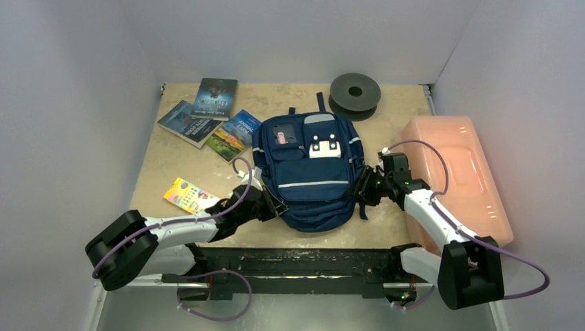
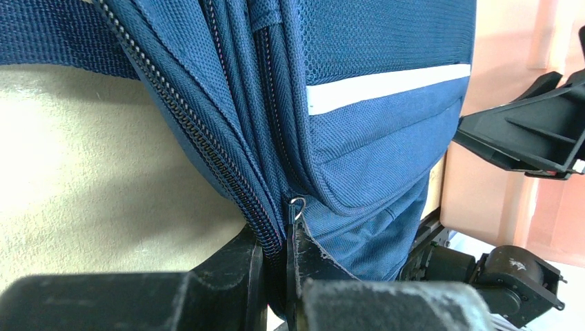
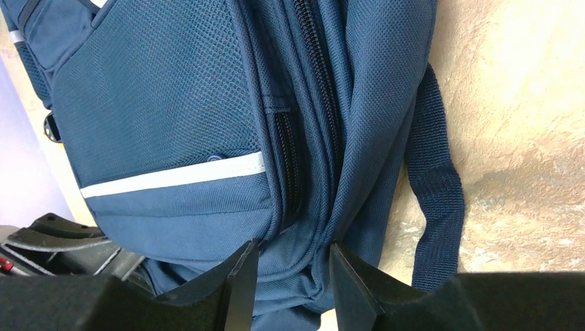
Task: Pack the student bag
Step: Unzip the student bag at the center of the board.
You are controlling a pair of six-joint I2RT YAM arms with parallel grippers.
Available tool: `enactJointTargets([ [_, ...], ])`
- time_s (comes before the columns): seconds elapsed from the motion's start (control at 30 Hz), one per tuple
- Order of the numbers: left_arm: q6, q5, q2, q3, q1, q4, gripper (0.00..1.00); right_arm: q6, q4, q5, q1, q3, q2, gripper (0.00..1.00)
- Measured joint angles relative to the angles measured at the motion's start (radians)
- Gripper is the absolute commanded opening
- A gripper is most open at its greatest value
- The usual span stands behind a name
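From the top external camera, looking steeply down from behind the arm bases, standing well back, taking in the whole table [image 1: 148,172]. From the left wrist, crouching low, pressing close against the student bag [image 2: 359,158], facing rightward. From the right wrist, hugging its opposite side, facing leftward. Sharing, seemingly, the same white stripe [image 3: 172,176] across the bag's front.

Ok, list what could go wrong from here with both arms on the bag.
1. The left fingers are shut on only a thin bit of the student bag just below the zipper ring. A hard pull could slip it free or drag the whole bag.
2. The right fingers stand apart around a loose fold. Closing may catch too little fabric.
3. The dark strap lies right beside them and could snag.
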Motion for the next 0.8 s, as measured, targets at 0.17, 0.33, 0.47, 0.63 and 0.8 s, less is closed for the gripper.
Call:
enactJointTargets([
  [0.17,0.001,0.008,0.027,0.009,0.003,0.000,0.00,0.003,0.003,-0.011,-0.001,0.000,-0.011,0.50],
  [0.33,0.003,0.015,0.034,0.012,0.003,0.001,0.00,-0.009,-0.032,-0.007,-0.002,0.012,-0.025,0.53],
  [0.47,0.006,0.024,0.034,0.014,0.003,0.005,0.00,-0.016,-0.079,-0.010,-0.002,0.020,-0.073,0.54],
  [0.63,0.007,0.030,0.034,0.016,0.003,0.008,0.00,-0.027,-0.107,-0.024,0.001,0.034,-0.082,0.56],
  [0.8,0.007,0.031,0.034,0.016,0.003,0.008,0.00,-0.011,-0.084,-0.041,0.001,0.034,-0.073,0.55],
])
